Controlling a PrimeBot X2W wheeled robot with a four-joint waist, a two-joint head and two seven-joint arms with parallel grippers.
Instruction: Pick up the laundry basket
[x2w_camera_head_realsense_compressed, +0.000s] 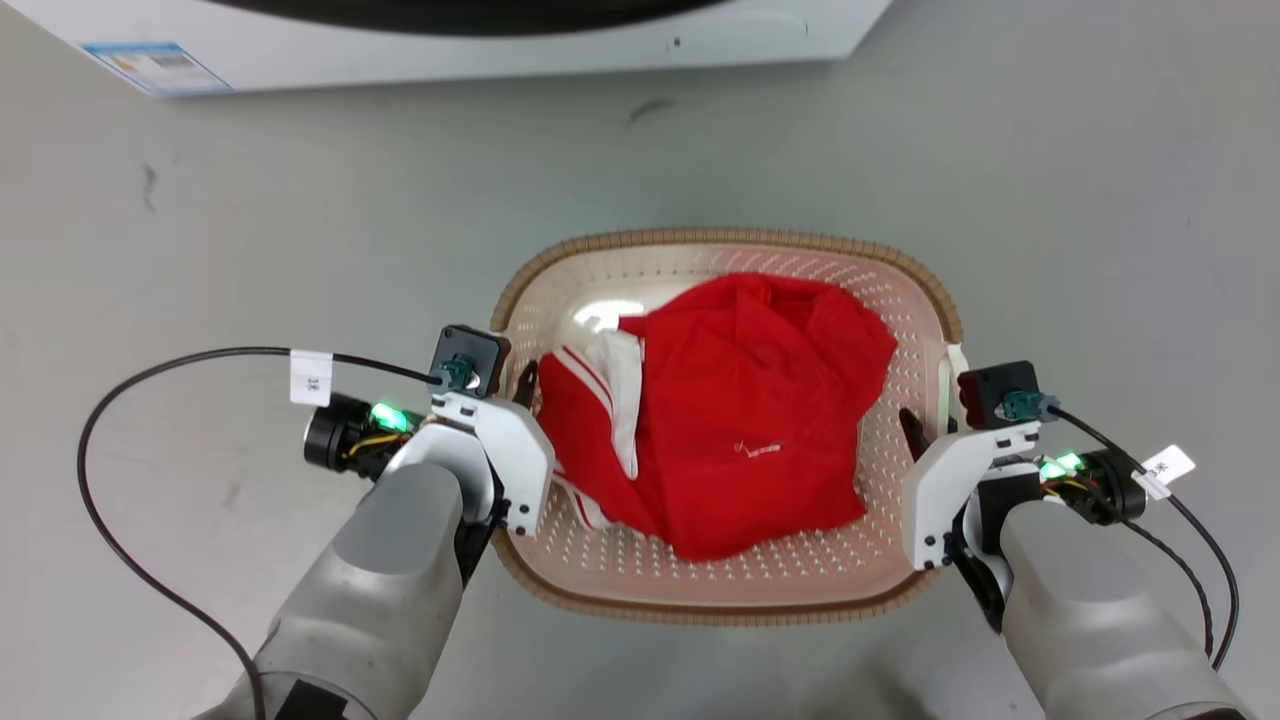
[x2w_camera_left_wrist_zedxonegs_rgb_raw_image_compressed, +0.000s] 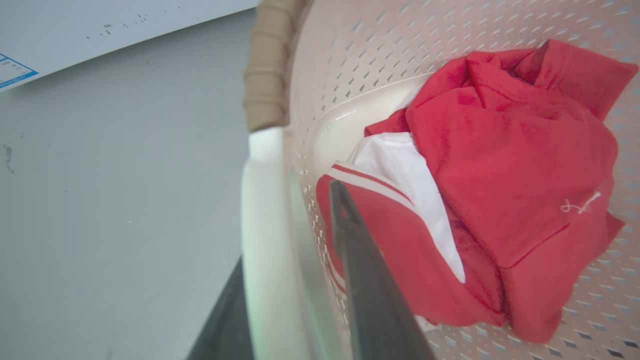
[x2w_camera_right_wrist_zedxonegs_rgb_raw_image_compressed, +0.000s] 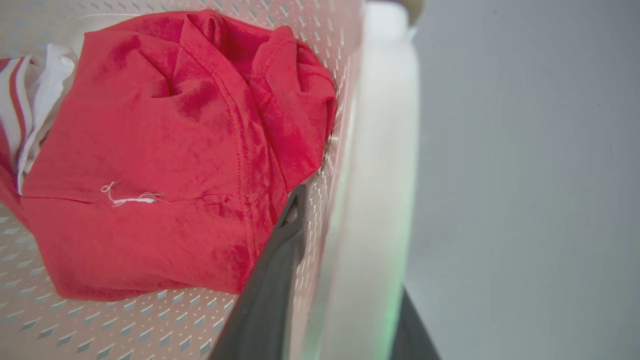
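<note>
Cream-white laundry basket (x2w_camera_head_realsense_compressed: 720, 600) lies between left gripper (x2w_camera_head_realsense_compressed: 512, 385) and right gripper (x2w_camera_head_realsense_compressed: 930, 420), each clamped tight on its side, one finger inside, one outside

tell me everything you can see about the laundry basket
The laundry basket is cream perforated plastic, with a brown ribbed rim and a white loop handle on each side. It is upright over the grey floor near the washing machine, holding a red and white garment. The left jaws straddle one handle, the right jaws the other, one finger inside the wall; grip tightness unclear.
</note>
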